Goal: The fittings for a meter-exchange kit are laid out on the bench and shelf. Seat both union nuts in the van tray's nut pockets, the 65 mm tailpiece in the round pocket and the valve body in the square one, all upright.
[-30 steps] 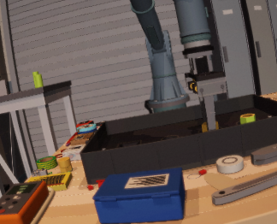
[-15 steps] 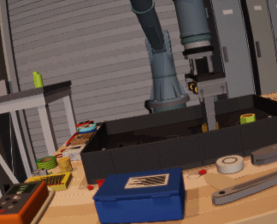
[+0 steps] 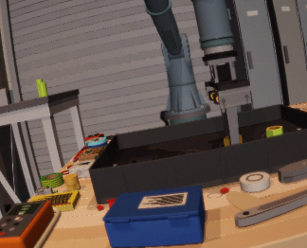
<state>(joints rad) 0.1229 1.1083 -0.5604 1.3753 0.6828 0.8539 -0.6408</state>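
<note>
The tips of my gripper are hidden behind the front wall of the dark van tray, reaching down inside it. The fingers are closed on a yellowish fitting, of which only a small edge shows above the wall; I cannot tell which fitting it is. A yellow-green fitting stands upright in the tray's right part. Another yellow-green fitting stands upright on the grey shelf at the left.
Behind the tray are the arm's base, a roller door and grey lockers. In front lie a blue case, a white tape roll, a grey wrench, and at the left an orange meter and tape rolls.
</note>
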